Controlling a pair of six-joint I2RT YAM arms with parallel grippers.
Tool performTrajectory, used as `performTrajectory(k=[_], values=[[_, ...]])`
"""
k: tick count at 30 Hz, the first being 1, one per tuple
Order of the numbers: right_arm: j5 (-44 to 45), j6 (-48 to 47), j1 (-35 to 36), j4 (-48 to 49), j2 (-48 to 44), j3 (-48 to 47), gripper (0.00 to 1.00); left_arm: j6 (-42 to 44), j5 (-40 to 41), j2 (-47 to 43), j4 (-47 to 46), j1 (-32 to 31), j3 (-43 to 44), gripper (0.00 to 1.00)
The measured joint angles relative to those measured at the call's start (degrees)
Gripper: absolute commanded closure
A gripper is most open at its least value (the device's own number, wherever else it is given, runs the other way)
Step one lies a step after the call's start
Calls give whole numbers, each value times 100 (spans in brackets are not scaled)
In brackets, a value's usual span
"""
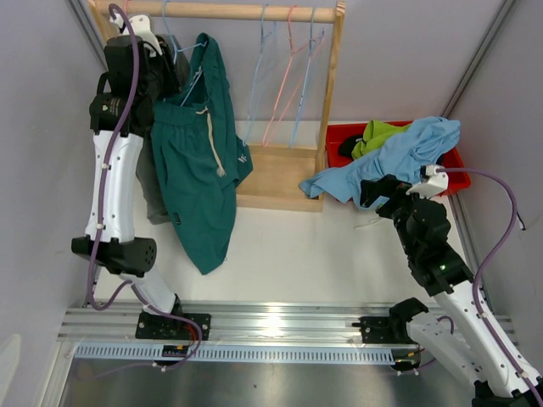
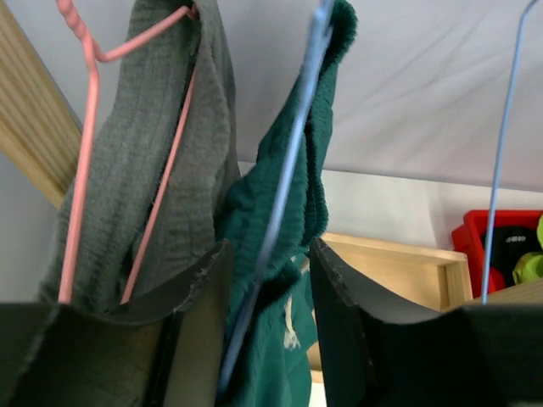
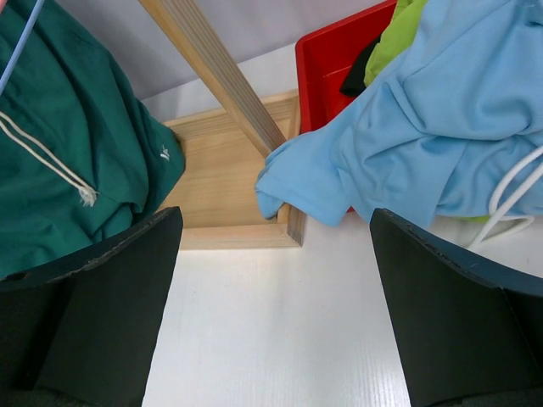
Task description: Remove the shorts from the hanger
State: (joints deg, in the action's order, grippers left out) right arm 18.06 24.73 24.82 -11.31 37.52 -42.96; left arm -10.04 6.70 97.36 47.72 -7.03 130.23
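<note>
The dark teal shorts (image 1: pixel 199 161) hang on a blue hanger (image 2: pixel 288 170) from the wooden rod (image 1: pixel 229 12). The grey shorts (image 2: pixel 144 153) hang on a pink hanger (image 2: pixel 85 127) just to their left, mostly behind my left arm in the top view. My left gripper (image 2: pixel 270 259) is raised to the rod and closing, with the blue wire and teal cloth (image 2: pixel 250 212) between its jaws. The light blue shorts (image 1: pixel 399 153) lie draped over the red bin (image 1: pixel 339 133), with the lime green (image 1: pixel 377 136) and black (image 1: pixel 349 146) shorts inside. My right gripper (image 3: pixel 276 237) is open and empty over the table.
Several empty wire hangers (image 1: pixel 280 76) hang on the right half of the rod. The rack's wooden base (image 3: pixel 221 178) and upright post (image 3: pixel 212 68) stand ahead of my right gripper. Grey walls close in both sides.
</note>
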Motion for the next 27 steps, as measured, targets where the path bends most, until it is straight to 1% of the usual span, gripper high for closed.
performTrajectory(k=[5,9,18,19,20,21,22,24,27], values=[[87,-39,0,-109,-101,4,1,-15,-48,286,92,83,400,58],[103,-39,0,-120,-105,81,0,-48,-116,313,114,85,487,62],[103,-37,0,-157,-94,151,1,-50,-155,529,140,103,533,64],[101,-35,0,-157,-94,151,1,-52,-155,562,140,107,544,66],[103,-35,0,-157,-94,151,1,-57,-157,608,157,111,566,73],[101,-35,0,-157,-94,151,1,-83,-157,654,177,118,592,77],[101,-35,0,-157,-94,151,1,-94,-166,693,186,122,621,89],[103,-35,0,-157,-94,151,0,-127,-293,732,197,127,675,100],[101,-35,0,-160,-103,162,1,-173,-299,739,260,120,726,100]])
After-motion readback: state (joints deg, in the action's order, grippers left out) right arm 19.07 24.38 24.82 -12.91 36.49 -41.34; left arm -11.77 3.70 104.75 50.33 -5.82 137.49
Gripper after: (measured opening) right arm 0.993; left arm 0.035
